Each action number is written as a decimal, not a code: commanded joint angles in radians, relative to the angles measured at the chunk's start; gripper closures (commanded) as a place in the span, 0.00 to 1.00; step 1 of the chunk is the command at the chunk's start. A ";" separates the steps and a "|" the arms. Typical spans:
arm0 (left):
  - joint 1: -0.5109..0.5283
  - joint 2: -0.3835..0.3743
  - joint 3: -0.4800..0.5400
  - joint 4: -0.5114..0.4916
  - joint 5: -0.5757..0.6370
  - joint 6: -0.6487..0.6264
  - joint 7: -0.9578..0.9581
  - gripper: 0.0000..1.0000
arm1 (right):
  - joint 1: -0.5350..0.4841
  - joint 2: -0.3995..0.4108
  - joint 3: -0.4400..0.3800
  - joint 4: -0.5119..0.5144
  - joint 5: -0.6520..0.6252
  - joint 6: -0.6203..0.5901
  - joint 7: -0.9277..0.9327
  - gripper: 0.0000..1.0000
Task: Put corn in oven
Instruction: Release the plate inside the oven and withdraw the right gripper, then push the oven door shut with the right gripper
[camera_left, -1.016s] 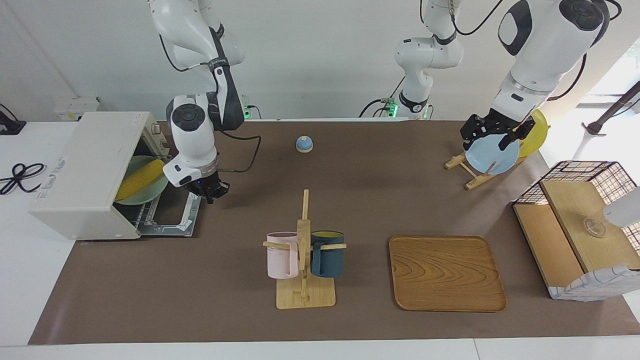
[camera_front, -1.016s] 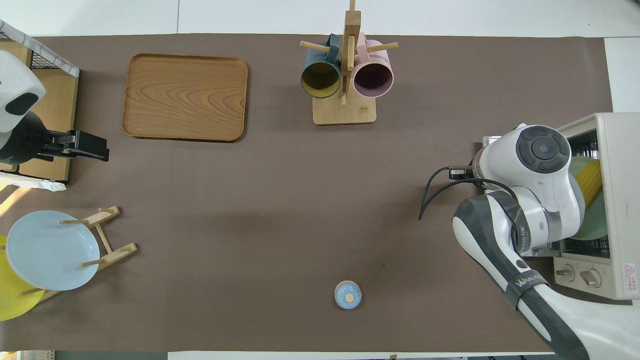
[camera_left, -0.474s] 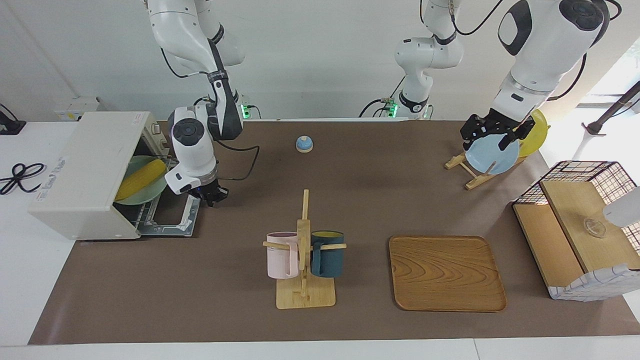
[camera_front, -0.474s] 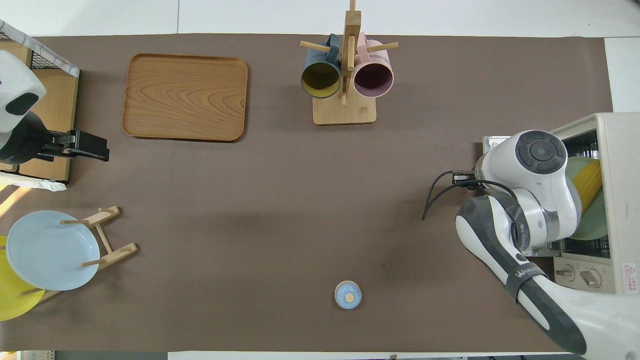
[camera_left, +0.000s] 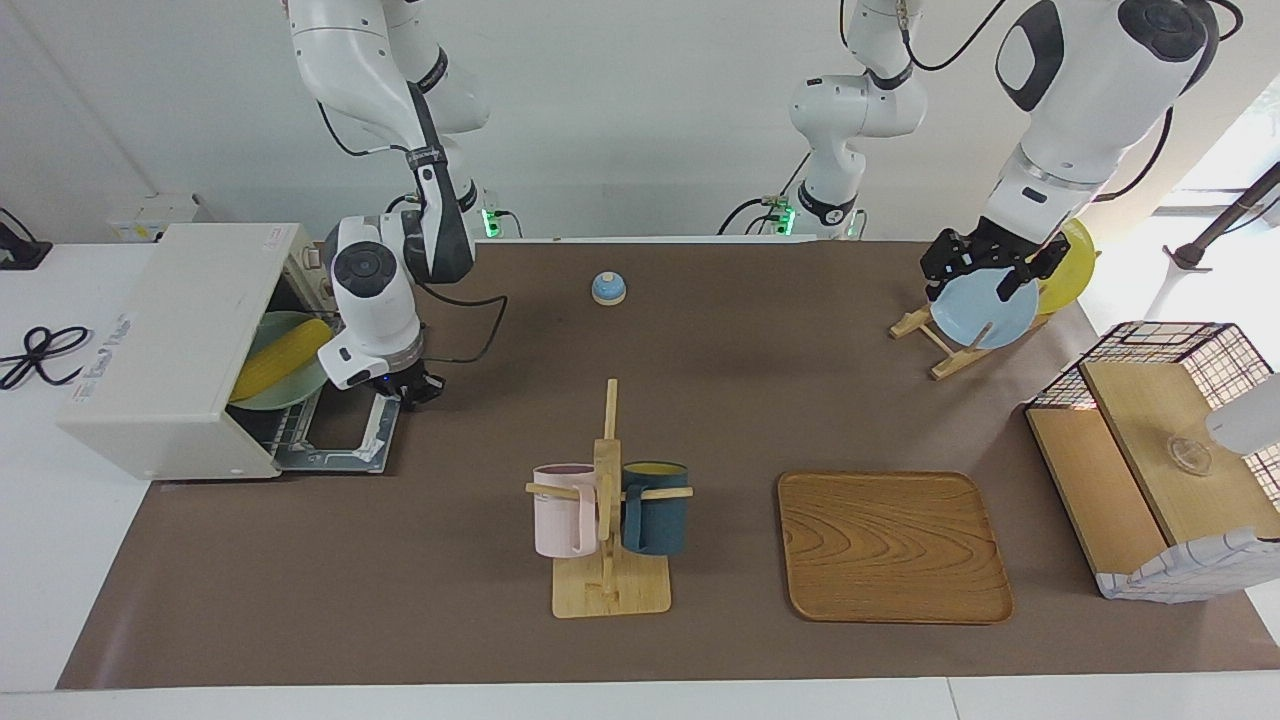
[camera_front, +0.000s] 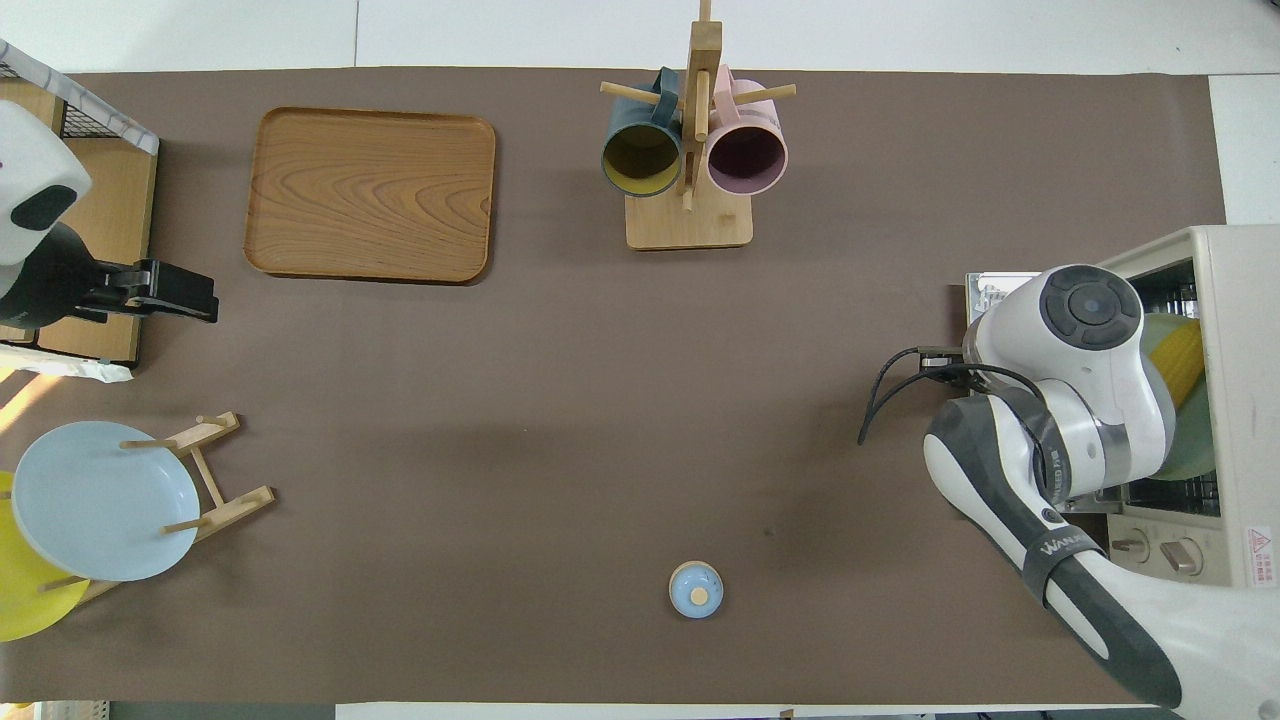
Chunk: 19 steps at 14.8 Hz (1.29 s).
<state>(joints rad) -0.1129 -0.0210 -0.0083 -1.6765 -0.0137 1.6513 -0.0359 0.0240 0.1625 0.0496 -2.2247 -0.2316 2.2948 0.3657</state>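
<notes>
The corn (camera_left: 283, 354) is lying on a green plate (camera_left: 300, 392) inside the oven (camera_left: 165, 345), whose door (camera_left: 340, 438) is hanging open. The right gripper (camera_left: 412, 388) is hovering over the open door; whether its fingers are apart cannot be told. The left gripper (camera_left: 985, 262) is waiting high above the table between the plate rack (camera_left: 935, 345) and the wooden tray, its fingers open.
</notes>
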 joint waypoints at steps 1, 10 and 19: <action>-0.007 -0.007 0.007 0.008 0.006 -0.019 0.005 0.00 | -0.016 -0.023 0.004 0.011 -0.061 -0.052 -0.007 1.00; -0.007 -0.007 0.007 0.008 0.006 -0.019 0.005 0.00 | -0.079 -0.093 0.003 0.201 -0.077 -0.340 -0.230 1.00; -0.007 -0.007 0.007 0.008 0.006 -0.019 0.005 0.00 | -0.160 -0.170 0.001 0.204 -0.061 -0.400 -0.387 1.00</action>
<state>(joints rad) -0.1129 -0.0210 -0.0083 -1.6765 -0.0137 1.6513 -0.0359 -0.1072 -0.0136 0.0586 -2.0121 -0.2630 1.8855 0.0248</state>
